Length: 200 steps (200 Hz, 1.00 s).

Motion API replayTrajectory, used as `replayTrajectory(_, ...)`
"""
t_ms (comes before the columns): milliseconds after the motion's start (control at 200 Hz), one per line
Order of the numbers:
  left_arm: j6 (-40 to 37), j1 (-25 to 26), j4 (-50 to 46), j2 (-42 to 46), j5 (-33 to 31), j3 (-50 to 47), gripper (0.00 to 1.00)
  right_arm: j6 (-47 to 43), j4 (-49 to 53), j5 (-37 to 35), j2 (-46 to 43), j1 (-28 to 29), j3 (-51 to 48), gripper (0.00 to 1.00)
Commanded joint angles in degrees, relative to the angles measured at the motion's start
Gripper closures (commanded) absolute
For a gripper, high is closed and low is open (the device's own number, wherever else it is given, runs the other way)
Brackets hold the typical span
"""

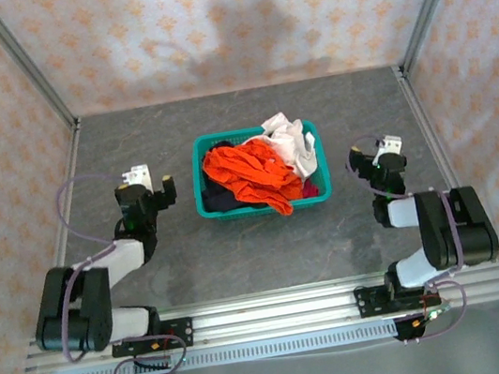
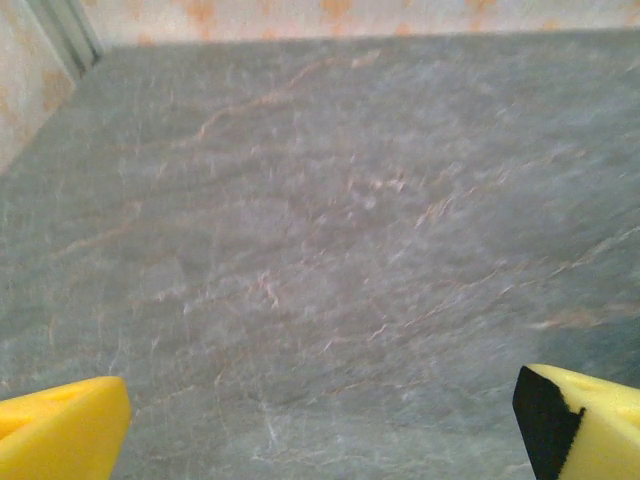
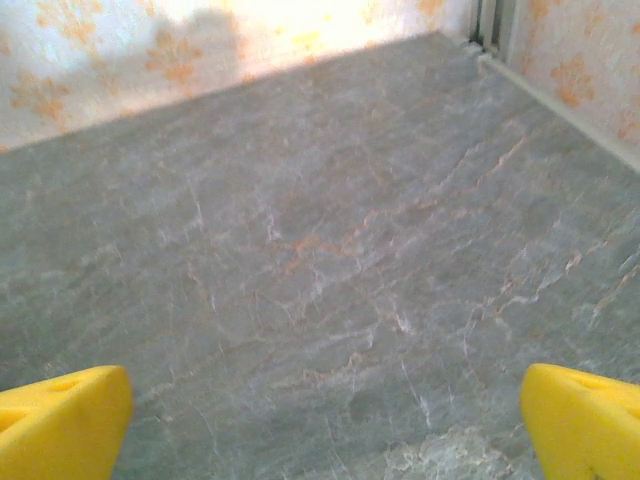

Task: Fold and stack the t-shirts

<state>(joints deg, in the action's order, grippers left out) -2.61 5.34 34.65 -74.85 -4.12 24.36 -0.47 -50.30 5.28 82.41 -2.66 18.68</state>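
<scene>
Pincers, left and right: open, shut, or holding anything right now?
Left pincer: open, holding nothing.
Right pincer: open, holding nothing.

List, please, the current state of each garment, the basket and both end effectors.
Teal mesh basket: upright on the table, holding the shirts.
Orange t-shirt: crumpled, unfolded, on top in the basket, one end draped over the near rim.
White t-shirt: crumpled, at the basket's far right corner.
Dark navy t-shirt: bunched beneath the orange one.
Left end effector: open, empty, above bare table.
Right end effector: open, empty, above bare table.
</scene>
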Motion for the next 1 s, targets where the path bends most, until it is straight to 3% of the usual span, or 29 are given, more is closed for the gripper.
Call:
replayTrajectory(0, -3.13, 1.83, -7.51, 5.34, -2.51, 2.79, 0.00, 0.25, 2.82, -1.30, -6.37, 0.19, -0.14, 0.01)
replayTrajectory(360, -2.53, 10.48, -26.29, 20.76, 4.56, 8.03, 0.00, 9.57, 40.58, 3.12, -28.36, 0.26, 11.85, 0.01)
replayTrajectory(485, 4.99, 12.75, -35.66, 21.84, 5.21, 11.68, 0.00, 10.42, 47.67, 7.32, -31.43, 1.54, 16.01, 0.01)
replayTrajectory(681, 30.45, 13.20, -51.34, 14.93, 5.09, 20.39, 0.00, 4.58, 54.52, 2.48, -30.90, 14.57, 22.50, 0.01)
replayTrajectory(826, 39.09, 13.46, -57.97, 7.44, 9.50, 26.09, 0.00, 1.16, 55.08, -1.32, -26.86, 26.63, 26.36, 0.01)
replayTrajectory(906, 42.87, 13.72, -56.43, 5.27, 10.06, 26.18, 0.05, 1.10, 54.45, -2.97, -24.06, 31.62, 28.24, 0.01)
replayTrajectory(996, 46.47, 13.81, -53.57, 3.16, 11.67, 25.81, 0.21, 3.30, 52.19, -1.62, -21.68, 33.61, 28.92, 0.01)
